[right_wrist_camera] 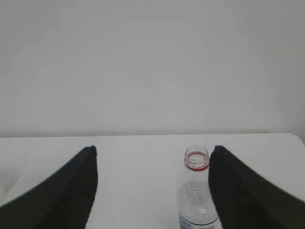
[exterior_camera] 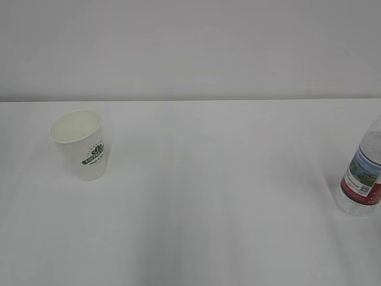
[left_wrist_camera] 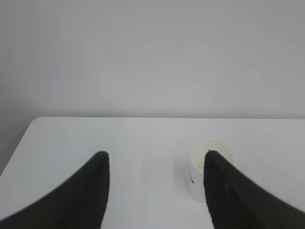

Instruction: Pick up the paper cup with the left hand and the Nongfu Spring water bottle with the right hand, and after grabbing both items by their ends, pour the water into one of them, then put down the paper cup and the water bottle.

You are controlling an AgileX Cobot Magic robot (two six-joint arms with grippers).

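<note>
While nothing has been lifted yet, both targets stand upright and waiting on the white table (exterior_camera: 196,196): the paper cup (exterior_camera: 79,145) at the far left of the exterior view, the Nongfu Spring water bottle (exterior_camera: 363,173) at the far right, cut off by the edge, and the two well apart. No arm shows in that view at all. From the left wrist camera, the left hand (left_wrist_camera: 155,164) has its black jaws spread wide with nothing between them, and the cup sits ahead, off to the right, partly hidden behind the right finger. Over on the other side, the right hand (right_wrist_camera: 152,157) is just as wide open and empty, with the bottle, uncapped with its red neck ring showing, standing ahead just beside the right finger. So this looks like the very start: both grabs, the pour and the set-down are all to come. Whether water is in the bottle is hard to tell.
</note>
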